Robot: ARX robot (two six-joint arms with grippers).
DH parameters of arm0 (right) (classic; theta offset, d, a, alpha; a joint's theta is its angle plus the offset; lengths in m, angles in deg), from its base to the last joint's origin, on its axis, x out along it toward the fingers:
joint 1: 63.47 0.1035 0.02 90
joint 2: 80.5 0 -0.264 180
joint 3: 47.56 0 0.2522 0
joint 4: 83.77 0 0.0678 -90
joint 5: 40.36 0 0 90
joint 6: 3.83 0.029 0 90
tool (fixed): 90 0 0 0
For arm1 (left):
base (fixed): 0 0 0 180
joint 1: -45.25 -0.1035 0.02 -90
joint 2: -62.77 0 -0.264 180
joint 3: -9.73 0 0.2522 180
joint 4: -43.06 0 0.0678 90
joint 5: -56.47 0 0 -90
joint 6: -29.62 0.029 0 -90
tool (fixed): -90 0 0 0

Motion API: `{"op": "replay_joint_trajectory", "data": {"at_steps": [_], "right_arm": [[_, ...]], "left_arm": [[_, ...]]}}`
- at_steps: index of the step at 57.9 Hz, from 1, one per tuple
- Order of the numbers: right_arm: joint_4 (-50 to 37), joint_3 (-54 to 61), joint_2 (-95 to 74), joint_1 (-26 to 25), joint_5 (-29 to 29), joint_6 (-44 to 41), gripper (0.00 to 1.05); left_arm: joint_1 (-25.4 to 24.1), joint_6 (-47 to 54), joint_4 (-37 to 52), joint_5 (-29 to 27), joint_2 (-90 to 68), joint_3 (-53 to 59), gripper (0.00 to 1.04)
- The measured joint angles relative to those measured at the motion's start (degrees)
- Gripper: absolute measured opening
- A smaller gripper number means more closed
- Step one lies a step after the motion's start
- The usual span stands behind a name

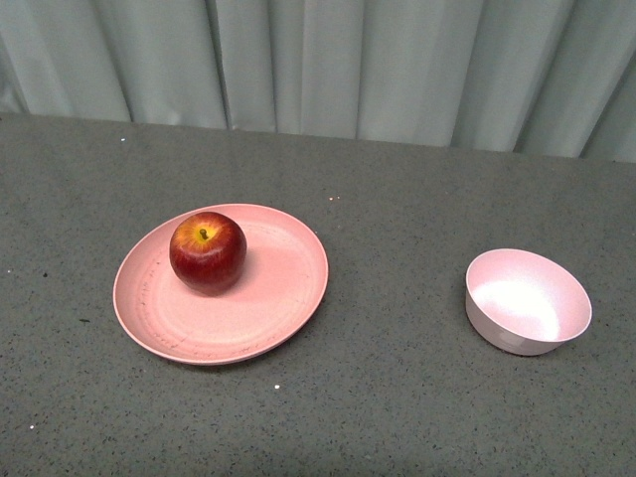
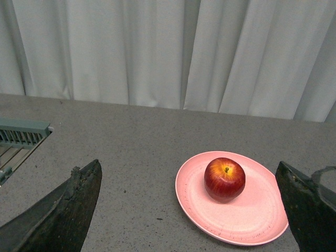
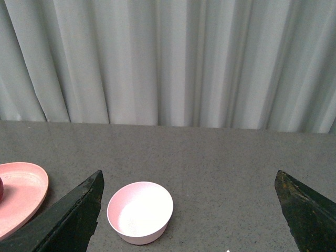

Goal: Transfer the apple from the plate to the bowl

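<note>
The dark red apple (image 1: pixel 208 251) sits on the salmon-pink plate (image 1: pixel 278 298), left of the table's middle. The small pale pink bowl (image 1: pixel 527 300) stands empty to the right. Neither gripper shows in the front view. In the left wrist view my left gripper (image 2: pixel 189 210) is open and empty, short of the apple (image 2: pixel 224 179) and plate (image 2: pixel 247 220). In the right wrist view my right gripper (image 3: pixel 189 210) is open and empty, short of the bowl (image 3: pixel 140 211); the plate's edge (image 3: pixel 21 194) shows at the side.
The grey speckled table (image 1: pixel 397 397) ends at a pale curtain (image 1: pixel 348 60) behind. A pale green slatted rack (image 2: pixel 21 134) shows at the edge of the left wrist view.
</note>
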State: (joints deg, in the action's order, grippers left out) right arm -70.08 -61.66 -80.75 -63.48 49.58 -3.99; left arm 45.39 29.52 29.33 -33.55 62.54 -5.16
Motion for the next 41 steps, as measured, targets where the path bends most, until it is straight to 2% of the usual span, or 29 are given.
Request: {"op": "replay_joint_trajectory", "data": {"at_steps": [41], "right_arm": [[0.0, 0.0, 0.0, 0.0, 0.0, 0.0, 0.95]], "left_arm": [[0.0, 0.0, 0.0, 0.0, 0.0, 0.0, 0.98]]}}
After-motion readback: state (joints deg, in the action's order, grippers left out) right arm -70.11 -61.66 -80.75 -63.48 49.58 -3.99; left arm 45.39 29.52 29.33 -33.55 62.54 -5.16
